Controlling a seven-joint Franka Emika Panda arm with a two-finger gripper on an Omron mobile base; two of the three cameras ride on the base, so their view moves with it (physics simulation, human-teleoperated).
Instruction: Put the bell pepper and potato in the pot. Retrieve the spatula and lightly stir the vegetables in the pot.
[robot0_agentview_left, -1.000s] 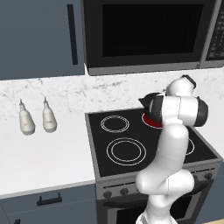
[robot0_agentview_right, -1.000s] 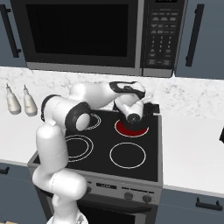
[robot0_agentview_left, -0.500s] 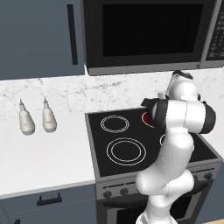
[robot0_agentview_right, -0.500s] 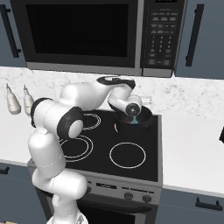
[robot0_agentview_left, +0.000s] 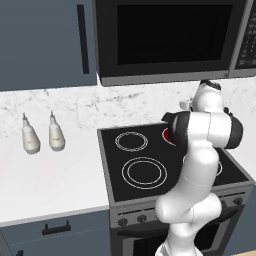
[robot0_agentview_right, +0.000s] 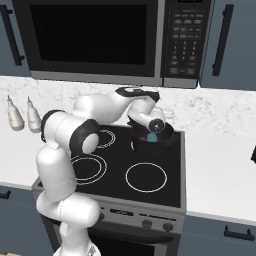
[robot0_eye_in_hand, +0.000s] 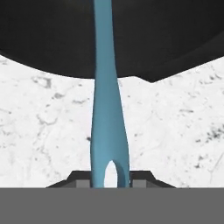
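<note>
Gripper clamped on spatula, thin light-blue handle with looped end, reaching toward black pot

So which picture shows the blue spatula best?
The hand view: the spatula runs up from the shut gripper toward the black pot. The right base view shows just a blue bit at the pot; in the left base view the arm hides it.

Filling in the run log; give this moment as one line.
gripper: shut on spatula | spatula: reaches into pot | pot: above stove
</note>
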